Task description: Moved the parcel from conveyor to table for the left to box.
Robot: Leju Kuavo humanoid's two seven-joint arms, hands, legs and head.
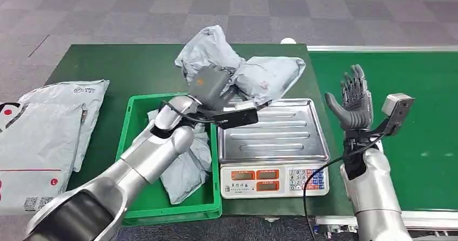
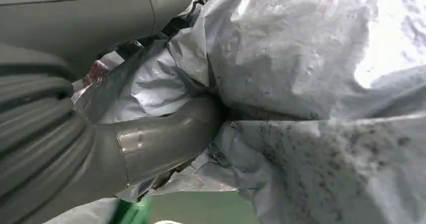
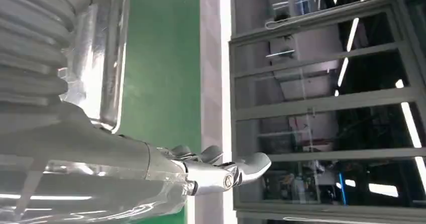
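Crumpled grey parcel plastic hangs from my left hand above the green table behind the scale, bulging left and right. My left hand (image 1: 209,84) reaches over the scale pan and grips the plastic (image 2: 281,48). Its thumb (image 2: 150,143) is pressed into the wrinkled film between the bulges. Whether the folds there all belong to one parcel, or which belong to which, I cannot tell. My right hand (image 1: 354,98) is raised at the conveyor's left edge, fingers (image 3: 221,171) spread upward and holding nothing.
A weighing scale with a steel pan (image 1: 273,127) stands at the table's front. To its left, a green box (image 1: 135,116) holds a grey parcel (image 1: 183,168). Flat grey parcels (image 1: 48,122) lie at the far left. The green conveyor belt (image 1: 416,106) runs on the right.
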